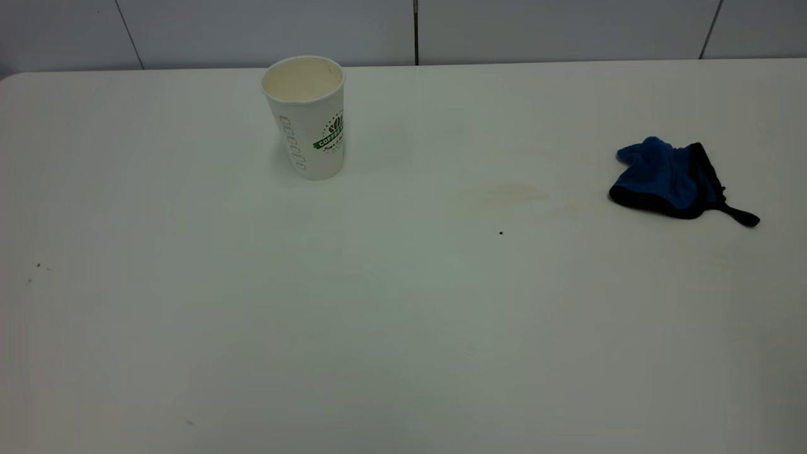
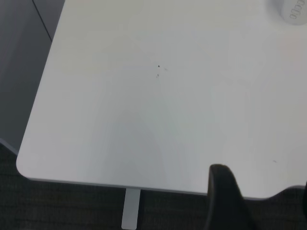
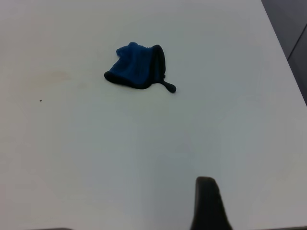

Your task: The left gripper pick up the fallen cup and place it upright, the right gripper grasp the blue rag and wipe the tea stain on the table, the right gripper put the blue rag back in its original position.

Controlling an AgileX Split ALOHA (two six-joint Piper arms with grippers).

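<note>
With the paper cup [image 1: 304, 117] upright, the blue rag [image 1: 671, 180] lies beside the faint tea stain [image 1: 512, 193], nearest the right gripper [image 3: 209, 203], whose fingers are spread wide.

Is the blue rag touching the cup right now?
Apart. The exterior view shows the blue rag far right of the upright cup, with bare table between them.

Only readable text I see is on the cup [image 1: 307, 120]: green band logo reading "COFFEE", last letters partly cut off by the curve. Smaller script line under it, too small to read. Nothing else carries lettering.
</note>
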